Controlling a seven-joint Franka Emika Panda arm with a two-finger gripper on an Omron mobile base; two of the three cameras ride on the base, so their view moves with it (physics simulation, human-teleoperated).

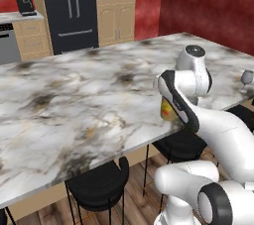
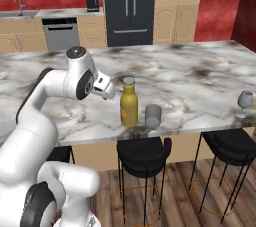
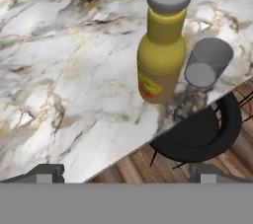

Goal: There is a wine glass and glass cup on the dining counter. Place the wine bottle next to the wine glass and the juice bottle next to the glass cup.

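Marble is spreading wide across the dining counter (image 2: 200,66), with black stools (image 2: 144,155) tucked along its near edge and tan cabinets and a dark fridge (image 2: 129,6) standing against the red wall behind. Near that front edge the juice bottle (image 2: 129,103) is standing upright just beside the glass cup (image 2: 153,115), so that half of the task is looking finished. Well apart from them, toward the counter's right end, the wine glass (image 2: 244,102) is standing alone with nothing beside it, so the wine bottle is what is left to place. The gripper (image 2: 106,90) is hovering just left of the juice bottle with its jaws spread fully wide and holding nothing; in the hand view its fingertips (image 3: 47,173) are framing the bottle from a little way off. Both bottle and cup are sitting close to the counter's lip, above a stool, so any sideways brush is risking a fall. Behind them the slab is lying bare and broad, offering plenty of room for the arm to swing.
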